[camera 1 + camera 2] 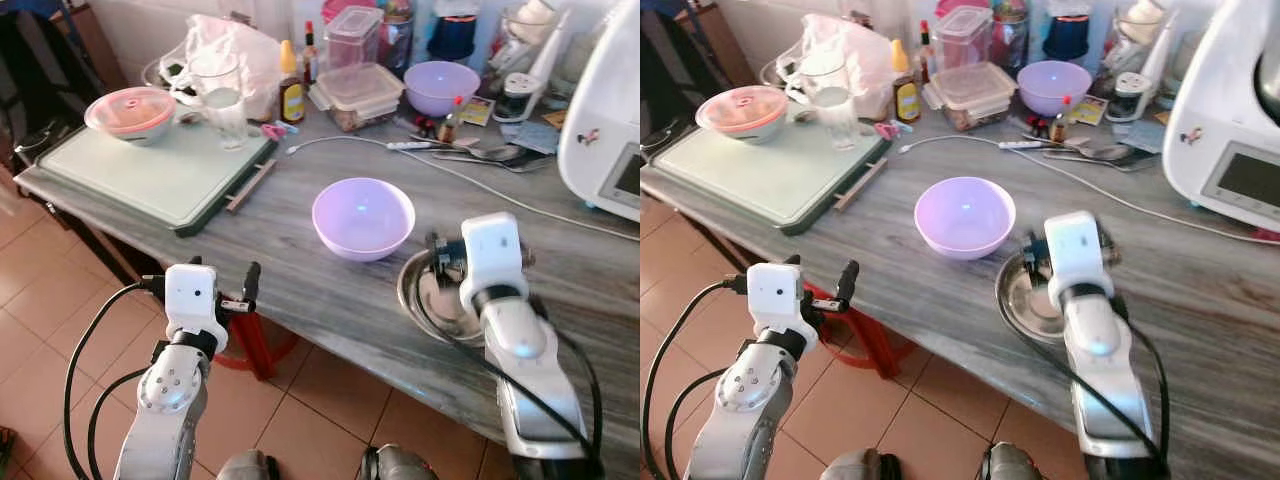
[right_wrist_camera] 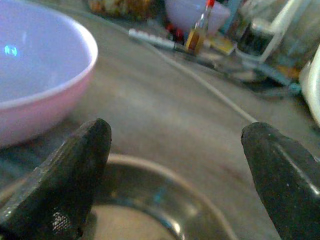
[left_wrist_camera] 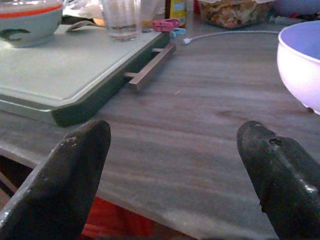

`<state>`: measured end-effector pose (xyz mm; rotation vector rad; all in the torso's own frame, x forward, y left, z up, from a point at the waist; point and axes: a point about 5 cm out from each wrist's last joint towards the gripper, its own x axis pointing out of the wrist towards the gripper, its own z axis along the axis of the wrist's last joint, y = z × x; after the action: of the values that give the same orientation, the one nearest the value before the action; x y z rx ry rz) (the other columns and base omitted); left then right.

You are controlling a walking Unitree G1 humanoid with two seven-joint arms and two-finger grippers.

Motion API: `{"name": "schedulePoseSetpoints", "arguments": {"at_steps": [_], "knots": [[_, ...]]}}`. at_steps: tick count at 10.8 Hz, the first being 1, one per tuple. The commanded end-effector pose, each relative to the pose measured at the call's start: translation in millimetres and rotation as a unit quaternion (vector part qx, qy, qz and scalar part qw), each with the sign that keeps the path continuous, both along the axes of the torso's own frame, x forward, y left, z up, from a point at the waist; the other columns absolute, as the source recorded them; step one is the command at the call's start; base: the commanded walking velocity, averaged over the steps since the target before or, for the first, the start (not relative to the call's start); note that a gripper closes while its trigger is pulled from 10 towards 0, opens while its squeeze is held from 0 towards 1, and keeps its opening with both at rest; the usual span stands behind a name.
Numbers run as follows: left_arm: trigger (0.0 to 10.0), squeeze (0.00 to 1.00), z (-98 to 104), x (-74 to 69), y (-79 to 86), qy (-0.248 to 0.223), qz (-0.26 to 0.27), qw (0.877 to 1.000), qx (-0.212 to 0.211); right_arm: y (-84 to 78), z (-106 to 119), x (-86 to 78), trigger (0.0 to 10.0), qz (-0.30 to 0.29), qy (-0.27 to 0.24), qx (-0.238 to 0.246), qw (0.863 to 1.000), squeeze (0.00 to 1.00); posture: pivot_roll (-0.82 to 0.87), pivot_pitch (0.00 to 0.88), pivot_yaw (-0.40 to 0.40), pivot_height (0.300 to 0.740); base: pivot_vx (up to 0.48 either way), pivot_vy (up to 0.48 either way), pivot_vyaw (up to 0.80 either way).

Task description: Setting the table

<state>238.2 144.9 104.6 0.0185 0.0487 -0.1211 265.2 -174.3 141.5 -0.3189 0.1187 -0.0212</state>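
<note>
Grey wood-grain bench (image 1: 330, 290) over terracotta tile floor (image 1: 320, 400); clutter along back wall. Pink bowl (image 1: 362, 217) mid-bench, steel plate (image 1: 1025, 300) beside it. Right claw (image 2: 175, 175) spread above plate; left claw (image 3: 172, 170) spread at bench edge.

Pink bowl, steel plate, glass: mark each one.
Pink bowl (image 1: 362, 215), left eye view, inner base.
Steel plate (image 1: 1025, 305), right eye view, bare inner surface.
Glass (image 3: 120, 19), left wrist view, side wall.

Both silver arms reach forward. The left gripper (image 3: 172, 175) hovers at the near edge of the tabletop (image 1: 330, 290), jaws spread wide. The right gripper (image 2: 177, 175) is farther in over the tabletop, jaws likewise wide apart
</note>
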Motion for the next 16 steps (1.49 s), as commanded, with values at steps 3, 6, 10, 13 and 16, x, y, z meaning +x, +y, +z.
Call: {"name": "schedulePoseSetpoints", "arguments": {"at_steps": [3,6,10,13,16], "knots": [[10.0,0.0,4,0.2,-0.8,-0.003,-0.006,1.0,-0.003,2.8,-12,-7.7,10.0,0.004,0.045,0.024,0.999,1.0,0.0,0.099,0.068,0.74,0.0,0.0,0.0],[10.0,0.0,2,-1.4,-0.7,0.0,-0.004,1.0,-0.003,9.3,-21,-9.8,10.0,0.017,0.084,0.049,0.995,1.0,0.01,0.102,0.062,0.74,0.0,0.0,0.0],[10.0,0.0,2,-2.2,0.5,0.002,-0.002,1.0,-0.001,22.5,-24,-4.8,10.0,0.054,0.115,0.112,0.986,1.0,0.02,0.099,0.061,0.74,0.0,0.0,0.0],[10.0,0.0,2,-1.4,1.6,0.004,-0.001,1.0,0.0,27.6,-23,-4.4,10.0,0.075,0.123,0.133,0.981,1.0,0.02,0.096,0.061,0.74,0.0,0.0,0.0],[10.0,0.0,0,-1.1,2.2,0.014,0.006,1.0,-0.001,32.5,-18,-12.5,10.0,0.11,0.119,0.137,0.977,0.92,0.02,0.097,0.061,0.74,0.0,0.0,0.0]]}}
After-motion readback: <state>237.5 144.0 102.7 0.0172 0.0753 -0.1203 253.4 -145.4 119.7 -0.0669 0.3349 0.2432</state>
